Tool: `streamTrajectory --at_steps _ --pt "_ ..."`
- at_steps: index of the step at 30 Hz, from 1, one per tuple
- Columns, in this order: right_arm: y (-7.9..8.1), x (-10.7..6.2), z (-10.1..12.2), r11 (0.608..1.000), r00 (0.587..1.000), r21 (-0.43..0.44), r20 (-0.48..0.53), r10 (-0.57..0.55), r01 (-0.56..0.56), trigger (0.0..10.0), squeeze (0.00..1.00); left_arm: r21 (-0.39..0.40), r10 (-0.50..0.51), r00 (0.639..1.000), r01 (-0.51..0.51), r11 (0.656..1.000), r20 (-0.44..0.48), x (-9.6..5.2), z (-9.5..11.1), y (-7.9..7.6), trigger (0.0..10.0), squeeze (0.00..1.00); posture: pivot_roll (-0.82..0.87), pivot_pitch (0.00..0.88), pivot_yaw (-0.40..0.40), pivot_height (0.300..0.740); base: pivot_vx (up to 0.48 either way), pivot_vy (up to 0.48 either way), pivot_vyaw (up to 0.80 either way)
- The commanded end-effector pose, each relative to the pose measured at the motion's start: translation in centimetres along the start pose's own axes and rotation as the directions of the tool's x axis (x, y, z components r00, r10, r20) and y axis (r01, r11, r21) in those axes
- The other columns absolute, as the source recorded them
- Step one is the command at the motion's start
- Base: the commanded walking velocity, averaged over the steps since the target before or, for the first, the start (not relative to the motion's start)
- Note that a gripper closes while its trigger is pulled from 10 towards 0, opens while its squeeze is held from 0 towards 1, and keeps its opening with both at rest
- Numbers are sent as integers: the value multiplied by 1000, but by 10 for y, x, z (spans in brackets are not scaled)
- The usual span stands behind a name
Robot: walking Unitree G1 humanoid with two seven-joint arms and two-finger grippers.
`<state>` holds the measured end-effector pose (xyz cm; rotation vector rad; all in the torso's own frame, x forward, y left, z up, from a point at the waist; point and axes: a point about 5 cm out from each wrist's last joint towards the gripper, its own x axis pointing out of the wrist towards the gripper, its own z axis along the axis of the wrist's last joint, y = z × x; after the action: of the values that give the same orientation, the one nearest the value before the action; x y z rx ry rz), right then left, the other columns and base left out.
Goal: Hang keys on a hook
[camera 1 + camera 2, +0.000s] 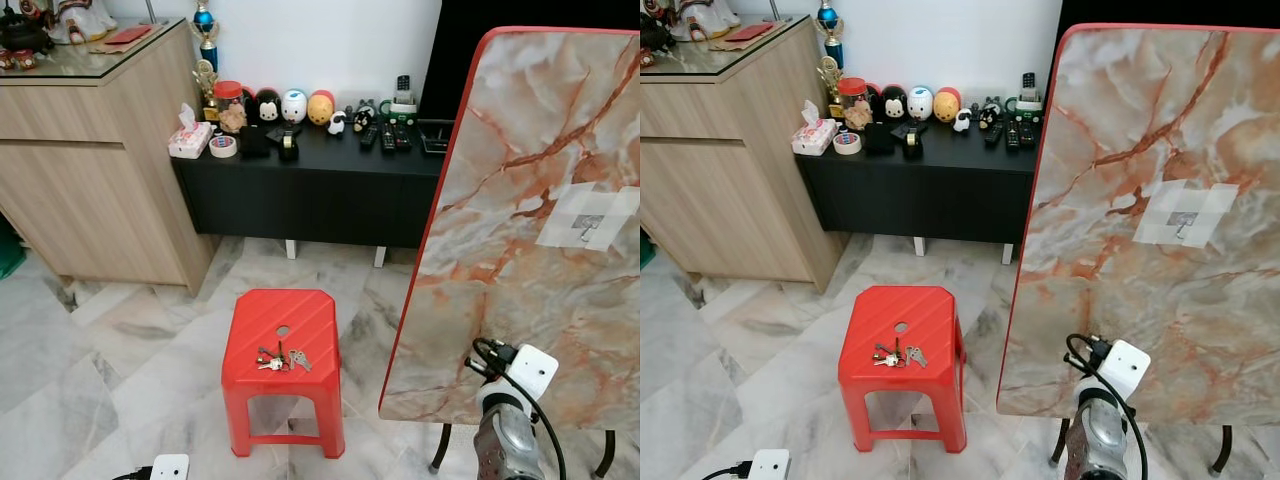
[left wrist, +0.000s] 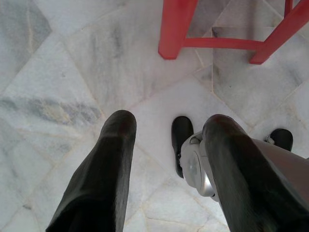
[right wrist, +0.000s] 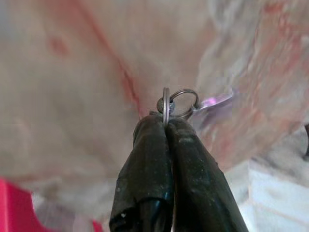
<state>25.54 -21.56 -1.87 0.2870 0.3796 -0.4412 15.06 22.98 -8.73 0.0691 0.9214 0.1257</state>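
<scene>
**Key ring clamped at the marble board, a second bunch on the stool**

The right end effector (image 3: 166, 123) has its two black fingers pressed together on a metal key ring (image 3: 166, 104), with a smaller ring and a purplish key blade (blurred) sticking out just beyond the tips. It is close against the marble-patterned board (image 1: 540, 180), which stands upright with a red edge on the robot's right. In the head views the right arm (image 1: 1095, 440) rises at the foot of that board. High on the board sits a small hook (image 1: 585, 228) on a pale taped patch (image 1: 1185, 212), well above the arm.

A red stool (image 1: 285, 345) stands on the marble floor (image 1: 110, 370), left of the board. On its seat lies a bunch of keys (image 1: 282, 358), near the seat's round hole.

The left end effector (image 2: 164, 159) hangs low over the floor with its fingers spread apart, gripping nothing; the stool's legs and the robot's feet lie beneath it.

Behind the stool, a black table (image 1: 320, 175) carries figurines, remotes and a tissue box, beside a wooden cabinet (image 1: 90, 170).
</scene>
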Motion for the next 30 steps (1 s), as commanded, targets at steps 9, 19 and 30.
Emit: streamTrajectory --at_steps 9,19,30 --pt "11 6 17 999 997 -15 62 52 -51 10000 0 10 0 1000 0 1000 -23 -1 -6 1 10000 0 8 0 -29 740 0 -323 0" --pt "17 9 31 994 989 -63 118 93 -86 10000 0 -2 13 999 -13 1000 -35 -4 -11 10 10000 0 10 0 -31 740 0 -140 0" --pt "32 12 59 989 963 -80 231 138 -122 10000 0 -7 21 999 -22 1000 -50 -10 -23 19 10000 0 5 0 -30 740 0 0 0"
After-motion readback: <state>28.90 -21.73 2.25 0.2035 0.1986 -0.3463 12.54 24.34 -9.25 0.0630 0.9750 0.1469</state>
